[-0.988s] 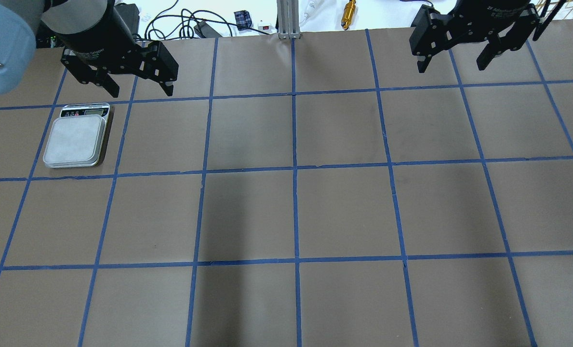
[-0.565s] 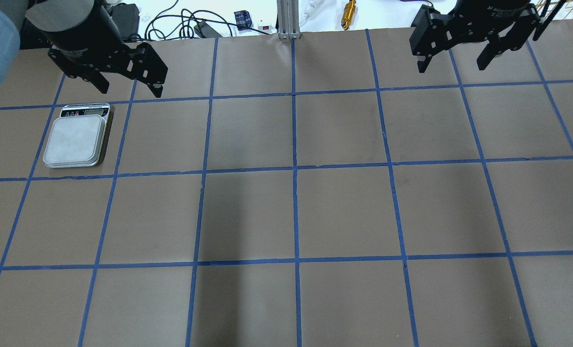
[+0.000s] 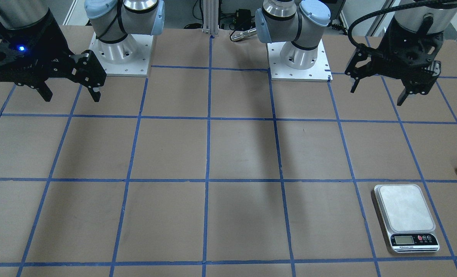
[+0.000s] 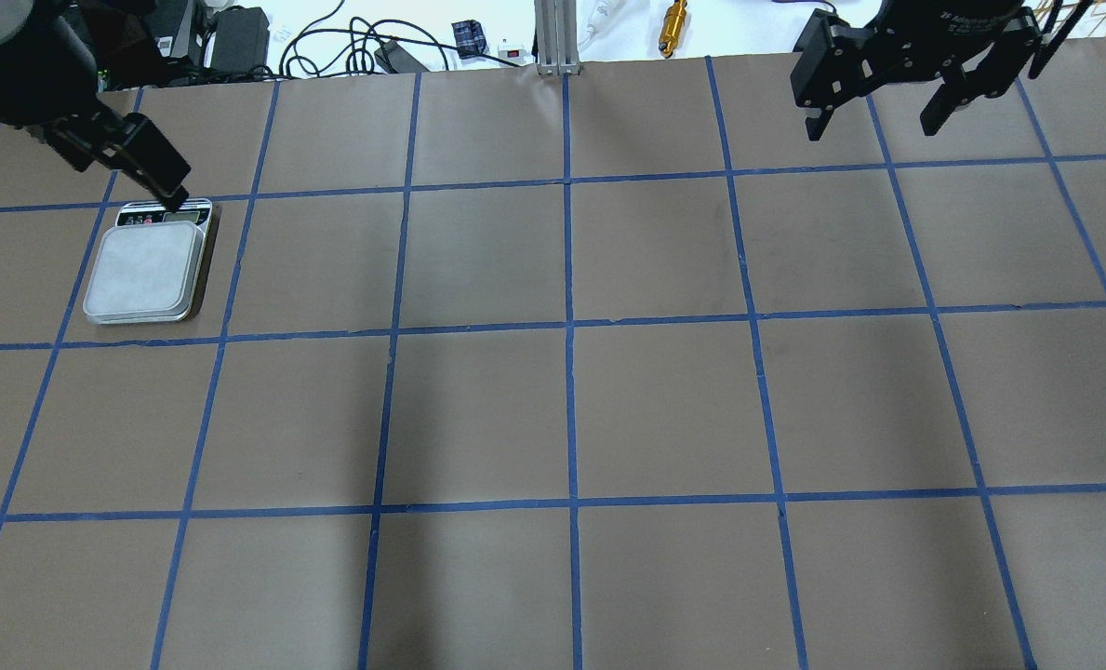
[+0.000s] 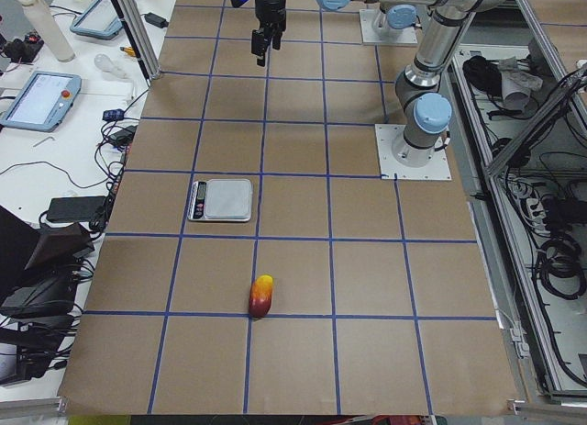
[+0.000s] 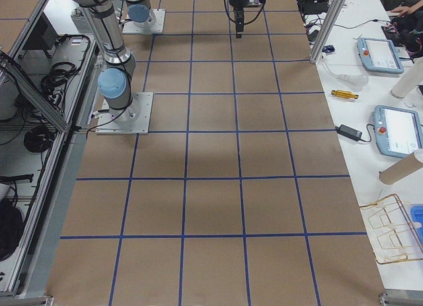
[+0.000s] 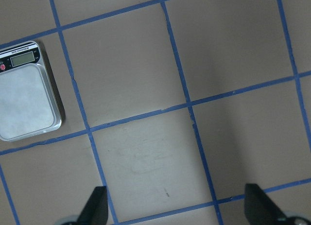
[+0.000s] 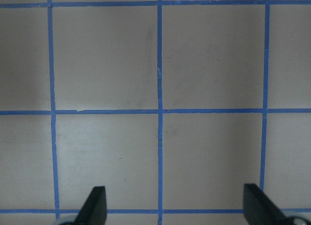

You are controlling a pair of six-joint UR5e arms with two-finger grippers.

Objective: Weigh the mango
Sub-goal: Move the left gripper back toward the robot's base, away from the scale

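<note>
The mango lies on a blue tape line, near the scale but apart from it, towards the end of the table on the robot's left; the scale's platform is bare. The left gripper hangs above the table near the scale, fingers spread and empty, seemingly readied to grasp from above; the right gripper, likewise spread and empty, hangs well apart; bare table around fruit and scale leaves room to descend.

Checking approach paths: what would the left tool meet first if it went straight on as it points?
Likely bare table paper, as the left tool points down; the digital scale lies off that line. Depth is uncertain.
</note>
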